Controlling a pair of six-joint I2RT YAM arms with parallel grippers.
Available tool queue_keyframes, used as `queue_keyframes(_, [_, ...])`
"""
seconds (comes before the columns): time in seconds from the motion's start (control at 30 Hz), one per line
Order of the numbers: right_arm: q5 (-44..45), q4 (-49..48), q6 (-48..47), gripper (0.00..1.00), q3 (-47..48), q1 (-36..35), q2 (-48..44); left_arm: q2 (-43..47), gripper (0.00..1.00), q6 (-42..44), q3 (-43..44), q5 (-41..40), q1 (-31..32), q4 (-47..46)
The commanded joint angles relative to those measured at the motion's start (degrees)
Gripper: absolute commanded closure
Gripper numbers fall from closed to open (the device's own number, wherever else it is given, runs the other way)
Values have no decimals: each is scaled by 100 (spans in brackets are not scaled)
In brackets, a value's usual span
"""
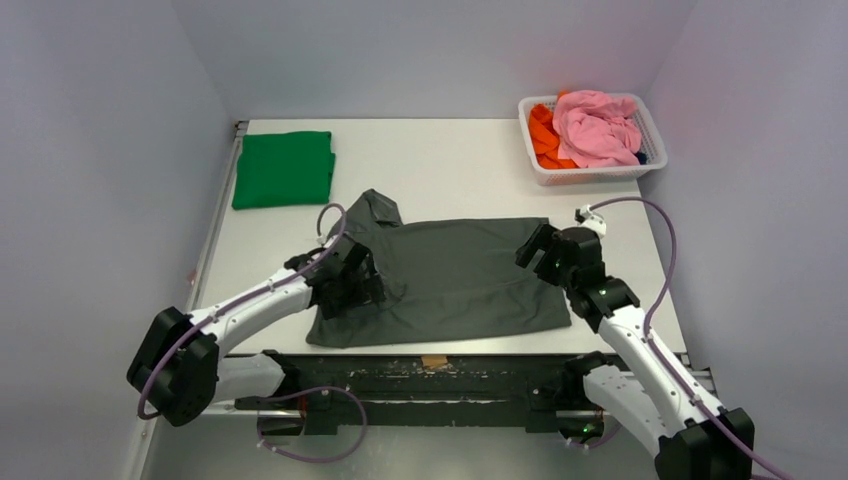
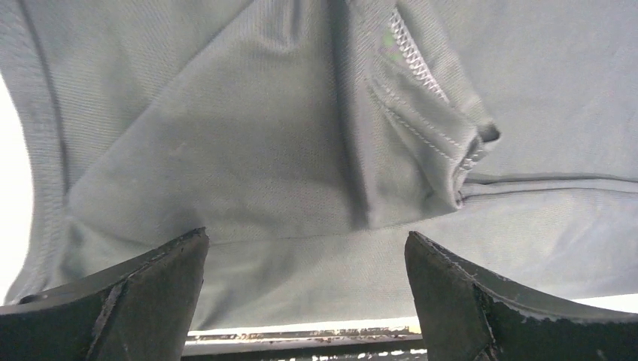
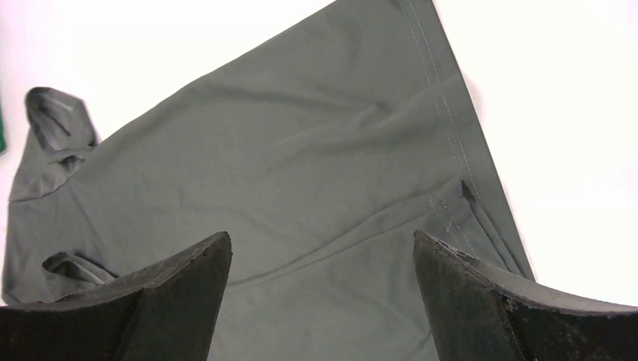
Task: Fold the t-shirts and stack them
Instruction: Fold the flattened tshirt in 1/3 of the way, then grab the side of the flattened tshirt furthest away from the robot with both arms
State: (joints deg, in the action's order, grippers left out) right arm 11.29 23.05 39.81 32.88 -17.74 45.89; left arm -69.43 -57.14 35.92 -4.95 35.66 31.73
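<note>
While the white basket (image 1: 590, 177) in the far right corner holds pink cloth (image 1: 597, 125) and orange cloth (image 1: 543, 136), the charcoal t-shirt (image 1: 460, 275) lies spread by the near edge, the green t-shirt (image 1: 283, 168) folded far left; left gripper (image 2: 305, 242) and right gripper (image 3: 322, 242) gape empty.

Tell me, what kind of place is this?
Probably a robot testing booth, not a home laundry room: plain pale walls box in a white table, two white-and-black robot arms are bolted at its near edge, and a dark charcoal-grey cloth t-shirt lies spread on it.
</note>
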Motion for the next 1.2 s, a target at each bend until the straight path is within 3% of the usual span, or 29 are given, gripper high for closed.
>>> queue_keyframes(0.0, [333,-310,-83,11,349,-6,293,-42,0,631,1158,-581,-83,898])
queue_keyframes(0.13, [677,-422,-52,11,561,-10,788,-461,0,1029,2291,-636,-679,917])
queue_keyframes(0.3, [787,-888,-32,11,680,-1,1384,-2002,0,1440,3755,-174,-1345,754])
queue_keyframes(0.63, [1023,-952,-210,12,832,16,2077,-4825,19,1612,6745,-640,-1664,1465])
queue_keyframes(0.97, [1060,-975,-261,12,819,32,2238,-6430,46,1593,8338,-868,-1808,1934])
queue_keyframes(1.17, [1099,-960,-264,12,810,33,2232,-6755,64,1483,8504,-806,-1825,2098])
